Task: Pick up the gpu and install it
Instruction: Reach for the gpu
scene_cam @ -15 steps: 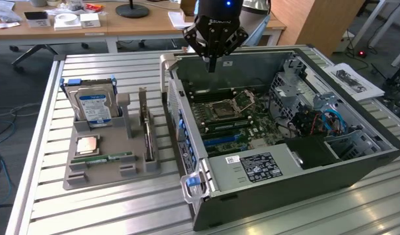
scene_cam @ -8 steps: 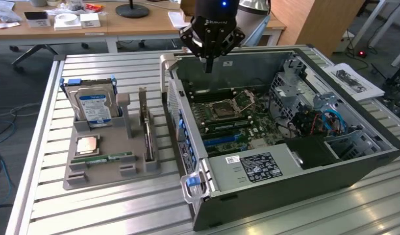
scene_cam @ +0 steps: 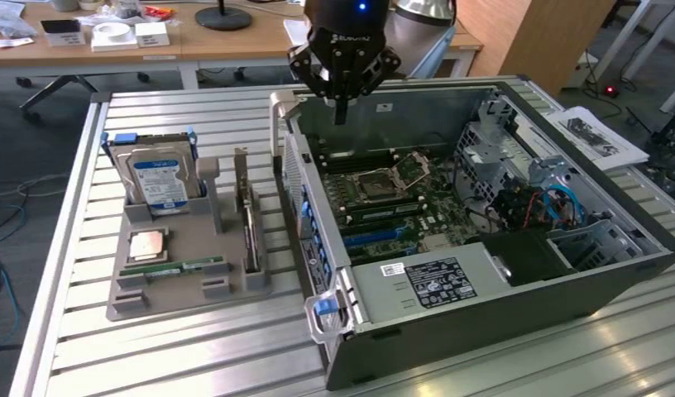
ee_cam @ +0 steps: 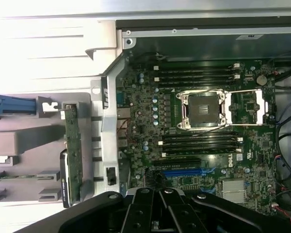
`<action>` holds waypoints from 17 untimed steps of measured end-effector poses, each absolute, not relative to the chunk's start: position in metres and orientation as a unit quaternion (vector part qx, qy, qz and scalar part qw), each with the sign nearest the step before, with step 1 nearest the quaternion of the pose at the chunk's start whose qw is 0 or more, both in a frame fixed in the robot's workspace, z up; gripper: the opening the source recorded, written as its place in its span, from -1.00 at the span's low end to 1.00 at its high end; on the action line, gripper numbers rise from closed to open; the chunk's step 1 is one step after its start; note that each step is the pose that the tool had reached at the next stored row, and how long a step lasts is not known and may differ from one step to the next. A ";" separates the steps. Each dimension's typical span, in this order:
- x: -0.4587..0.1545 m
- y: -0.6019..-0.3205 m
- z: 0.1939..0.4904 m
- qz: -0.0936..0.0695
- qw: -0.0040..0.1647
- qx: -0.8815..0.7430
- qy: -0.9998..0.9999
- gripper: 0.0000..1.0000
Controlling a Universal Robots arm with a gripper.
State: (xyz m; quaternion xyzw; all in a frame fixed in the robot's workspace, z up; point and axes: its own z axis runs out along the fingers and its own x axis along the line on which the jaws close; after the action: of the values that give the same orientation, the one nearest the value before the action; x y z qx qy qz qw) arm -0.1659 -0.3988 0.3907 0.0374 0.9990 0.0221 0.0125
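Observation:
The gpu stands on its long edge in a slot at the right edge of the grey holder, beside the open computer case. In the wrist view the gpu is seen edge-on, a green board with a dark face. My gripper hangs above the far end of the case, over the motherboard, well apart from the gpu. Its fingers are shut with nothing between them. The gripper sits above the blue expansion slot.
The holder also carries a silver hard drive with a blue label, a CPU and a RAM stick. The CPU socket stands open. Cables and drive cages fill the case toward the exterior view's right. A desk stands behind.

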 end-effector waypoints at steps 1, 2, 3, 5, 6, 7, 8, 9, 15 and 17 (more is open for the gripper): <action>-0.168 -0.399 0.391 0.022 0.012 0.037 0.999 -0.79; -0.171 -0.399 0.391 0.022 0.012 0.037 0.999 -0.79; -0.173 -0.399 0.390 0.022 0.012 0.037 0.999 -0.79; -0.178 -0.399 0.390 0.022 0.012 0.037 0.999 -0.79; -0.181 -0.399 0.390 0.022 0.013 0.037 0.999 -0.79; -0.183 -0.399 0.390 0.022 0.012 0.037 0.999 -0.79; -0.186 -0.399 0.390 0.022 0.012 0.037 0.999 -0.79; -0.189 -0.399 0.390 0.022 0.012 0.037 0.999 -0.79; -0.205 -0.399 0.390 0.022 0.012 0.037 0.999 -0.79; -0.210 -0.399 0.389 0.022 0.012 0.037 0.999 -0.79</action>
State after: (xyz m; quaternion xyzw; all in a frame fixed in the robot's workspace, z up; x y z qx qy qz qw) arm -0.2098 -0.3989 0.3894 0.0374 0.9990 0.0221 0.0125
